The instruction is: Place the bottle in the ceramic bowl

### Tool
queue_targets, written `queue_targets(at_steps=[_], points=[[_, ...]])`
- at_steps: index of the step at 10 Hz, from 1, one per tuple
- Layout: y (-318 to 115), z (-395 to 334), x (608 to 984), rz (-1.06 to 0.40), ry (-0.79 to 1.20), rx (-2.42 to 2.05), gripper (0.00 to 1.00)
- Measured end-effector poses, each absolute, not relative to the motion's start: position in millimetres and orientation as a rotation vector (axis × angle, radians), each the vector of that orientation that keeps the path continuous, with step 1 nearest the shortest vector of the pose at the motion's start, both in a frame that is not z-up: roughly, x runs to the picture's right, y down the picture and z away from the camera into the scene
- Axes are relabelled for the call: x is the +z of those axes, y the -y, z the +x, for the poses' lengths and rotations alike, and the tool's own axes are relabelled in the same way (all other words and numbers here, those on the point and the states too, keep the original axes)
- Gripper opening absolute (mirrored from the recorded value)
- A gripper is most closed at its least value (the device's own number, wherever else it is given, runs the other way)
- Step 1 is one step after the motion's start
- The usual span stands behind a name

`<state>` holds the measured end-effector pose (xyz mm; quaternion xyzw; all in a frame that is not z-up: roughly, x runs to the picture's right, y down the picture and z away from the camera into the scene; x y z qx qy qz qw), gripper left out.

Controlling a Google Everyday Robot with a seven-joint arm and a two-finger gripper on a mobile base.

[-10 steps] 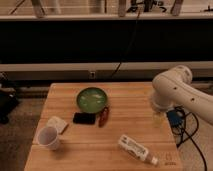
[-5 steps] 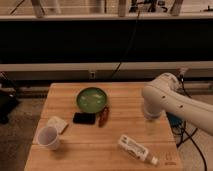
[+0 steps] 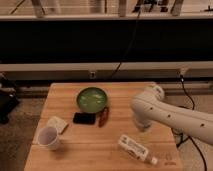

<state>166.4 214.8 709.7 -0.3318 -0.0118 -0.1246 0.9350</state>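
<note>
The bottle [image 3: 135, 148] lies on its side on the wooden table [image 3: 75, 155] at the front right, white label up, cap toward the front right corner. The green ceramic bowl [image 3: 92, 99] sits at the back middle of the table and holds nothing. My white arm [image 3: 165, 114] reaches in from the right. The gripper [image 3: 143, 125] hangs below the arm's rounded end, just above and behind the bottle's back end, apart from it and to the right of the bowl.
A dark red elongated object [image 3: 103, 116] and a black flat rectangle [image 3: 84, 118] lie just in front of the bowl. A white cup [image 3: 48, 137] stands at the front left, with a small white pad [image 3: 57, 124] behind it. Cables hang behind the table.
The arm has swung left and forward over the table, bringing the gripper closer to the bottle. The bottle, the bowl and the other objects have not moved.
</note>
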Motion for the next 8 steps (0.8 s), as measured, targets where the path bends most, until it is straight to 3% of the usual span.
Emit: queue_targets(at_steps=[8], points=[[-284.7, 163.2, 740.2, -0.717, 0.056, -0.353, 0.80]])
